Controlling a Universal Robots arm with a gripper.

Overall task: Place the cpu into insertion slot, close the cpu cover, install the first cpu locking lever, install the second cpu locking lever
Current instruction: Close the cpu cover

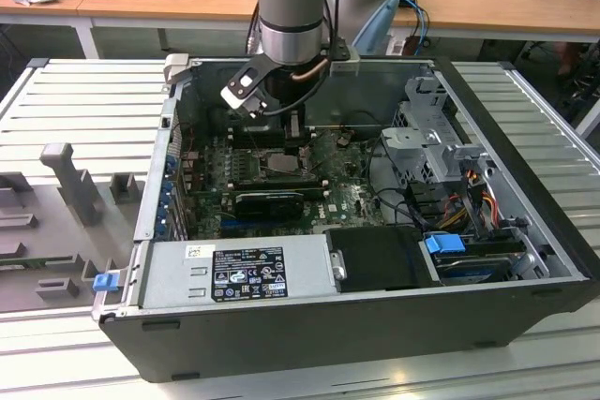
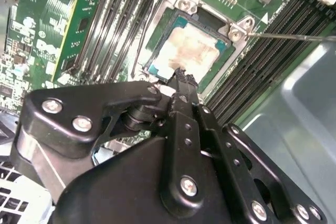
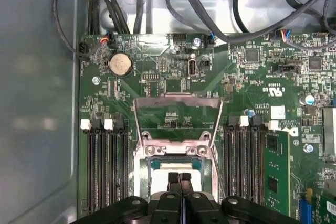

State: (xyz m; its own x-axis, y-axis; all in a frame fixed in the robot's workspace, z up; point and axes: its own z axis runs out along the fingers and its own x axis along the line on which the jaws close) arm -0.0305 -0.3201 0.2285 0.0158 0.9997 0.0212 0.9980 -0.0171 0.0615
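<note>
A slatted metal bench (image 1: 80,91) carries an open computer case (image 1: 281,325), and the arm (image 1: 291,7) reaches down into it over the green motherboard (image 1: 356,199). In both wrist views the black fingers (image 3: 174,183) are pressed together with nothing between them, their tips pointing down at the socket. The cover (image 3: 177,98) stands hinged open just beyond the fingers, on the far side of the socket, with bare board showing through its open centre. A thin lever rod (image 2: 294,36) lies unlatched off to one side of the fingers. The cpu (image 2: 189,51) sits flat in the socket directly under the fingertips, its pale face stained. Whether the tips touch it cannot be told.
</note>
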